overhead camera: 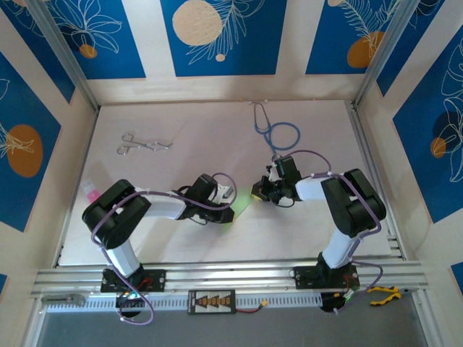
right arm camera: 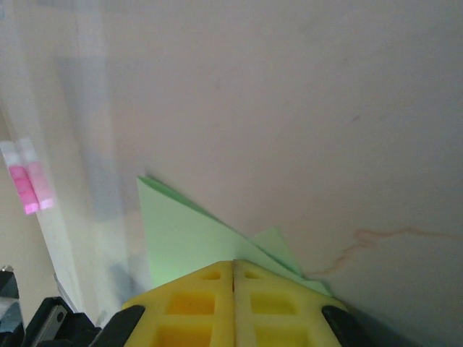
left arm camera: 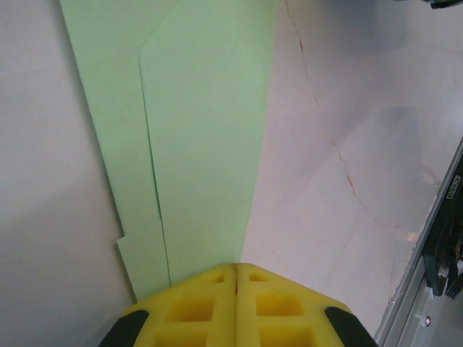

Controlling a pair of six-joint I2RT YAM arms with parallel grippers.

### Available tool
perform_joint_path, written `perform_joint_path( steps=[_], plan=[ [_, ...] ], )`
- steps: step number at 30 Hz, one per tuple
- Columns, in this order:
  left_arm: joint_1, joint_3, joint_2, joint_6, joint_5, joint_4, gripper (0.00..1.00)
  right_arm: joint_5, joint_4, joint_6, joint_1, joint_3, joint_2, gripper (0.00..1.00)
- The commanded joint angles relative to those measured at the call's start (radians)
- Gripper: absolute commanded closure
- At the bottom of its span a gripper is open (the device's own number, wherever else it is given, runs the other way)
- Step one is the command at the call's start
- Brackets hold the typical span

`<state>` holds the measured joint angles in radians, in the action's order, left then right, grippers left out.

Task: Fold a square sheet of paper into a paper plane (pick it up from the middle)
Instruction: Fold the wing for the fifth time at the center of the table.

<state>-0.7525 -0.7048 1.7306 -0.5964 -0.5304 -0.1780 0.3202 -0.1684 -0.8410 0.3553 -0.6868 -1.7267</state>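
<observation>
Step in hand, by my judgement: a late crease. The paper plane lies flat at the middle of the table, already a long narrow strip with overlapped layers in the left wrist view and a pointed corner in the right wrist view.

Your left gripper has its jaws fully together, tips at the near end of the strip. Your right gripper is likewise closed, tips on the paper's other end. Whether either pinches the paper or merely presses it down, I cannot tell.

Next move, as I judge it: run the closed tips along the fold line while the other end is held down, keeping the layered edges aligned.

Room: the two wrists stand close together, so mind a collision. The stethoscope lies just beyond the right wrist; the forceps are well apart, far left. The near rail bounds withdrawal.
</observation>
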Motion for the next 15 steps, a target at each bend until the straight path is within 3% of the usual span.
perform_joint_path(
  steps=[1, 9, 15],
  plan=[
    [0.007, 0.045, 0.016, -0.011, 0.022, 0.120, 1.00, -0.054, 0.028, -0.009, -0.049, 0.008, -0.017, 0.93],
    [0.006, 0.050, 0.012, -0.022, 0.011, 0.097, 1.00, -0.007, 0.065, 0.006, -0.093, 0.006, 0.101, 0.91],
    [0.007, 0.053, 0.011, -0.040, -0.004, 0.064, 1.00, 0.044, -0.001, -0.010, -0.016, 0.063, 0.224, 0.88]
  ],
)
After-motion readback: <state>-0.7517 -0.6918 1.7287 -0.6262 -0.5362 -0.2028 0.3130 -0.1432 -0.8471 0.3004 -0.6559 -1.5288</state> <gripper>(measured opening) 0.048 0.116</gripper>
